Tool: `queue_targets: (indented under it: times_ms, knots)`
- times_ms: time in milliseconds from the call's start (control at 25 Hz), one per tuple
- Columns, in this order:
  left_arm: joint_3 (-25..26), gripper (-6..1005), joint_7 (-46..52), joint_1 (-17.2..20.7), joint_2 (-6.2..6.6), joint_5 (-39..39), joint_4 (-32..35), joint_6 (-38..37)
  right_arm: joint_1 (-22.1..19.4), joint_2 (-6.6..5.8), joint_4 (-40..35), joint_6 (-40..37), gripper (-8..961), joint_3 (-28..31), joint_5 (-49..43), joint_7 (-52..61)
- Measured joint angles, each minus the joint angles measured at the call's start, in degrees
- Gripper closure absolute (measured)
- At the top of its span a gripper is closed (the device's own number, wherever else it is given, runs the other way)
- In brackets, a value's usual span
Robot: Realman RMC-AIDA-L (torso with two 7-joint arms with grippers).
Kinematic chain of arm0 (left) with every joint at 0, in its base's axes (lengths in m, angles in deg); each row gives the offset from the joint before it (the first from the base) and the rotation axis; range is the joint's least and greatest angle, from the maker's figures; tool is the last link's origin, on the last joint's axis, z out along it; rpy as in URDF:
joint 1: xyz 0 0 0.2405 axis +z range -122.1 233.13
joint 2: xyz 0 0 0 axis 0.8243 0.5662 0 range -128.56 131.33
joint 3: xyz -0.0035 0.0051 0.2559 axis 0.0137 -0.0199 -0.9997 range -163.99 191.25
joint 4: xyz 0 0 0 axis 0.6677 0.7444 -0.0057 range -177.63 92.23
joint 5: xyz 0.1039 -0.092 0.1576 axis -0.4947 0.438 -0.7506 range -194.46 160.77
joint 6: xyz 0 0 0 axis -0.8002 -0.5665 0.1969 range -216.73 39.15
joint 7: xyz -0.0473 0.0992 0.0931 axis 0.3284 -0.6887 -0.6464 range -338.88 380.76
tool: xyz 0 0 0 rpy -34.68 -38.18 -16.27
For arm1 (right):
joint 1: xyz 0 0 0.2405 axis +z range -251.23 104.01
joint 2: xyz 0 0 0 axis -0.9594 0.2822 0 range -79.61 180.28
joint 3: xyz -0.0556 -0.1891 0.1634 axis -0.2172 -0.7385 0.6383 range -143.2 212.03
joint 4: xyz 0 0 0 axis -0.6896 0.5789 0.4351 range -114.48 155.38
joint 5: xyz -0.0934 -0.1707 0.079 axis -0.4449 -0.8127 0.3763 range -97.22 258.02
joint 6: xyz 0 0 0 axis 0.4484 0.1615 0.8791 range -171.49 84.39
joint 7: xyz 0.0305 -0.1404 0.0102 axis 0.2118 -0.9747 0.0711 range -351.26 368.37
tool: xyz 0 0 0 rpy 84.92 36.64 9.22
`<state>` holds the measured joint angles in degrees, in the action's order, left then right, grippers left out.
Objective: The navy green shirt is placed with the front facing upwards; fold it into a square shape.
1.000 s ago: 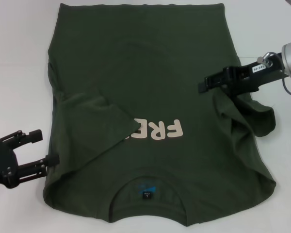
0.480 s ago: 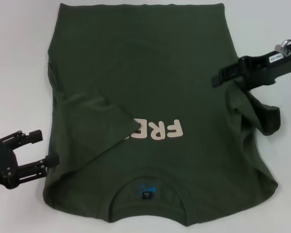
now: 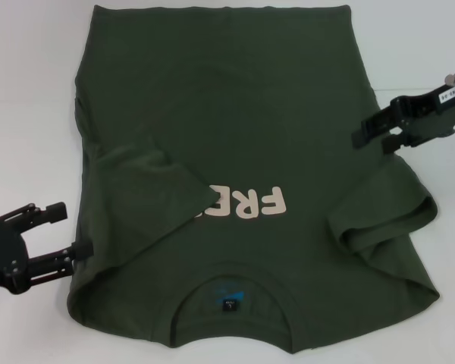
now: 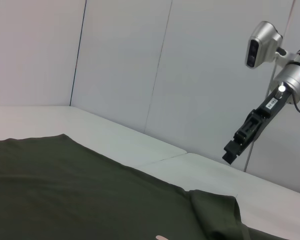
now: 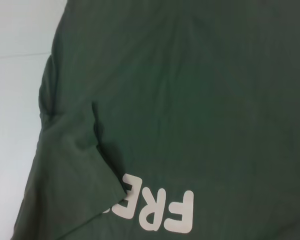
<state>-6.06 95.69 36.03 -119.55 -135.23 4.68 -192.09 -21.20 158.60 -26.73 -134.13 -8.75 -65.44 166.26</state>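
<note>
You are looking down on a white bench with a dark olive shirt spread flat across most of it. The collar sits at 6 o'clock, nearest the robot, and the hem lies at 12 o'clock. Cream lettering crosses the chest, just right of centre, with part of it covered.

The left sleeve is folded inward over the chest, its tip lying on the later letters. The right sleeve lies at about 4 o'clock, loosely bunched and partly turned in, not yet flat.

The right end effector hovers at 3 o'clock, above the shirt's right edge and just beyond the sleeve. It carries no cloth; its fingers are parted. The left end effector waits at 8 o'clock, released, fingers spread, one tip at the shirt's left edge near the shoulder.

Expect the shirt to handle as light, soft and limp. It will likely sag and crease between grip points, and drag on the bench rather than slide cleanly. Thin edges may slip out of a shallow pinch. Take hold at seams where the cloth is doubled: the sleeve cuff, the shoulder seam, or the hem corners. For the right sleeve, pinch the cuff edge and lay it inward, smoothing the ripples.

No containers appear anywhere on the bench.
</note>
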Motion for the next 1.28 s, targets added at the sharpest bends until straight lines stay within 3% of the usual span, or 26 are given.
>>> queue_targets:
  times_ms: [400,800,1280]
  knots:
    - [0.0,167,0.0,0.0,0.0,0.0,-0.1,0.0,-1.4,-0.47,-1.2,-2.0,277,0.1,-7.5,0.7]
    - [0.0,167,0.0,0.0,-0.19,0.0,-0.1,-0.2,-2.7,-0.65,-0.8,0.7,283,-0.2,-15.9,1.2]
    - [0.0,167,-0.1,-0.4,-0.15,0.0,-0.9,0.1,-2.2,2.13,2.4,9.0,325,-0.8,-20.6,1.3]
